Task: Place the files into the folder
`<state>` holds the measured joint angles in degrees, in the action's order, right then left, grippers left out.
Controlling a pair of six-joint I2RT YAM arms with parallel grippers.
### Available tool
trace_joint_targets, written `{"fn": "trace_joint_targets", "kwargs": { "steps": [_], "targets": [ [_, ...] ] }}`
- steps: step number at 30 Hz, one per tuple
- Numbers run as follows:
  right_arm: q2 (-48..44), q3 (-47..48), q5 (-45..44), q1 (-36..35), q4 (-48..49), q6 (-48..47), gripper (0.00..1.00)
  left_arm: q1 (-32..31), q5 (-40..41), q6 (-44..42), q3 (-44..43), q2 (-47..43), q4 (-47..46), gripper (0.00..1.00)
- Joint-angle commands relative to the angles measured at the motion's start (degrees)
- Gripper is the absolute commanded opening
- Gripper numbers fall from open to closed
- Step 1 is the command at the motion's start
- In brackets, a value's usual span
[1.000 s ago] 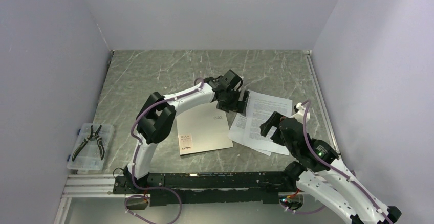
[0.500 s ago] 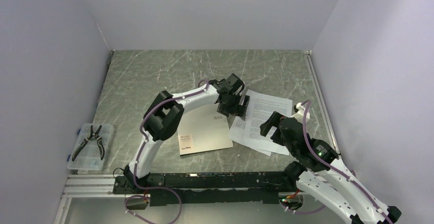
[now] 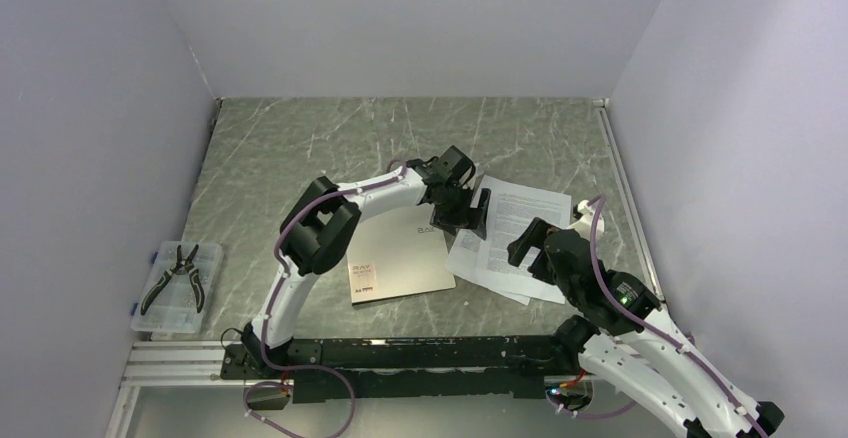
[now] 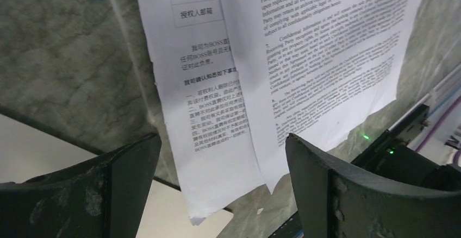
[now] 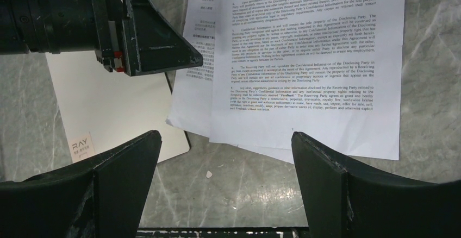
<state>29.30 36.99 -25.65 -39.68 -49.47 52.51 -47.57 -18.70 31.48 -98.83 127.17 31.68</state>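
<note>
Folder [image 3: 395, 258] closed, flat on table [image 3: 300, 148] | files [image 3: 520, 233] beside it, corner overlapping its edge | left pincer [image 3: 470, 220] spread wide, empty, above that overlap | right pincer [image 3: 530, 243] spread wide, empty | box [image 3: 160, 310] holds pliers [image 3: 178, 276]

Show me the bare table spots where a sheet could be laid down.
Bare: the table along the back wall, and the stretch between the folder and the pliers box. Crowded: centre-right, where the files, left gripper and right gripper cluster.

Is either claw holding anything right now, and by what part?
Nothing is held. The left gripper and the right gripper are both open over the files, beside the folder.
</note>
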Motion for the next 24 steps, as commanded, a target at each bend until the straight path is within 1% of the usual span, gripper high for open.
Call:
{"fn": "trace_joint_targets", "kwargs": {
  "steps": [1, 7, 10, 15, 20, 24],
  "targets": [
    [-0.01, 0.28, -0.89, 0.10, 2.10, 0.13, 0.95, -0.98, -3.62, 2.50, 4.49, -0.06, -1.68, 0.93],
    [-0.29, -0.13, -0.42, 0.16, 2.63, 0.49, 0.95, -2.90, -7.41, 5.95, 6.48, 1.26, -6.91, 0.93],
    [-0.20, 0.31, -0.37, 0.07, 1.92, 0.57, 0.95, -4.03, -9.74, 7.69, 5.85, 2.90, -9.39, 0.92],
    [-1.26, 1.02, -1.08, 0.06, 0.26, 0.82, 0.95, -4.81, -10.84, 9.74, 4.44, 3.95, -12.25, 0.92],
    [-2.05, 1.12, -1.10, 0.07, -0.21, 0.84, 0.95, -4.69, -9.69, 9.88, 3.46, 3.15, -12.28, 0.91],
    [-1.39, 1.78, -0.60, 0.10, 0.13, 0.07, 0.95, -4.08, -6.77, 7.40, 2.15, 0.83, -8.68, 0.92]
  ]
}}
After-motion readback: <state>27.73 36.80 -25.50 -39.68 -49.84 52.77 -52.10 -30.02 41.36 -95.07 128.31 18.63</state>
